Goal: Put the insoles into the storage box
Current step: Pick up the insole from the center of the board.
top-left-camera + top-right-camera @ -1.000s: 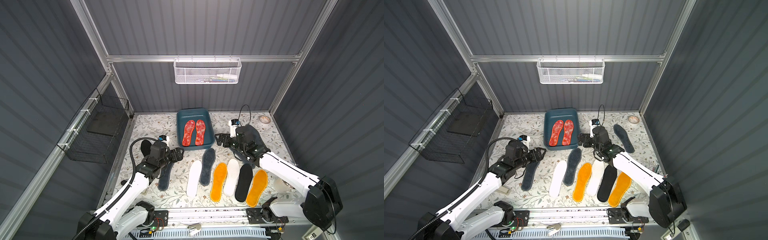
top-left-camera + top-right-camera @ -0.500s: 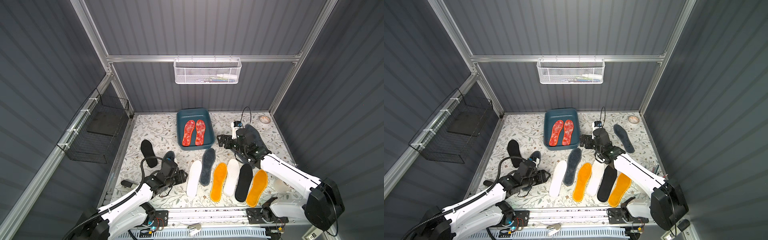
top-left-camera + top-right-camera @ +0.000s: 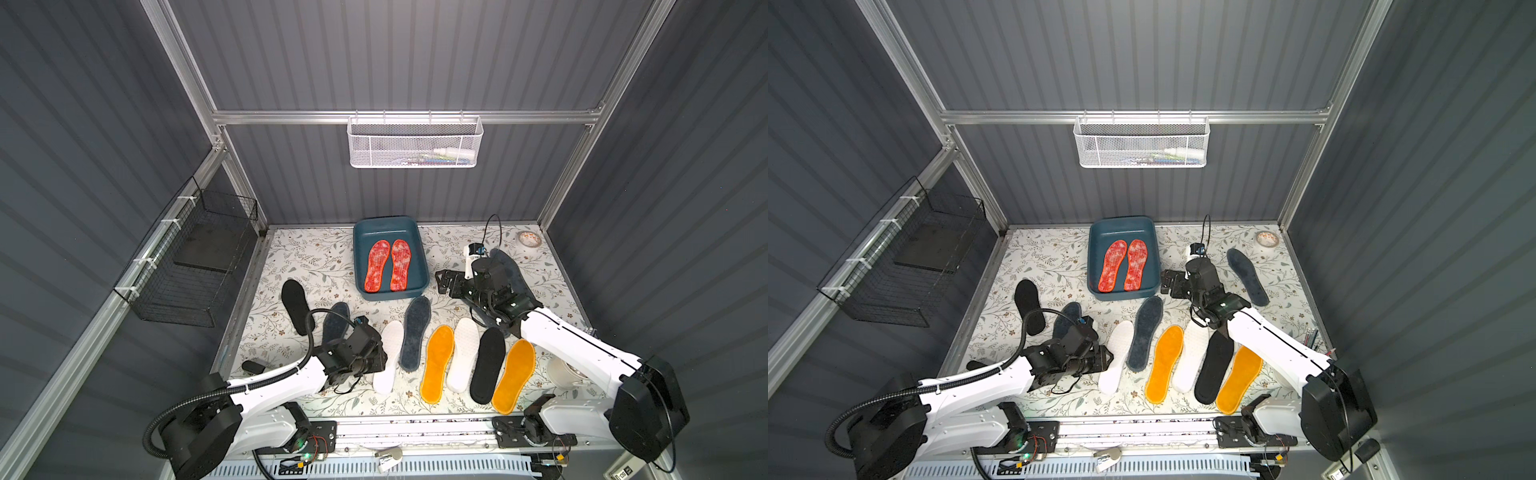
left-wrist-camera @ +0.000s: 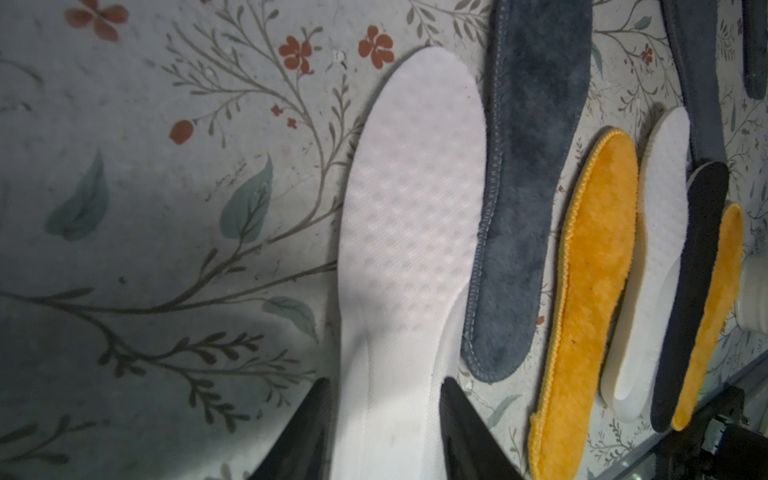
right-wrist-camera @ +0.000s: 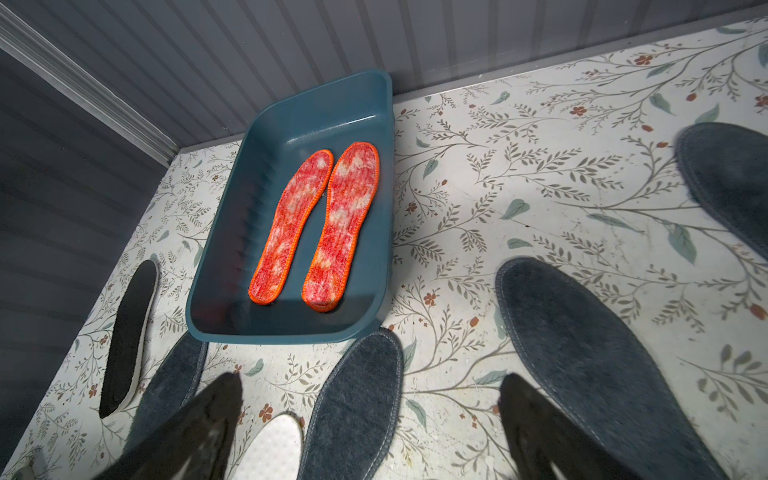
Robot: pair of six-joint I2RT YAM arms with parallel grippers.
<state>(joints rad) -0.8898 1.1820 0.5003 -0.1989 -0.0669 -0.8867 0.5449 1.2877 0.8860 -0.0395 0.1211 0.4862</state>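
Pickup of white insole (image 4: 411, 216), low in frame: left tool (image 4: 384, 388) straddles its heel; clamped or not, I cannot tell. Right tool (image 5: 372, 382) spread, holding nothing. Next: pinch, lift, carry to box (image 3: 384, 230), upper centre, beside red insoles (image 3: 378, 266).

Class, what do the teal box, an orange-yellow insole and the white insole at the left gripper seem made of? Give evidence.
Teal rectangular storage box: probably moulded plastic; smooth walls, soft sheen.
Orange-yellow fuzzy insole: fleece-like pile, stitched rim.
White foot-shaped insole: perhaps foam or mesh fabric; matt, dimpled chequer pattern.
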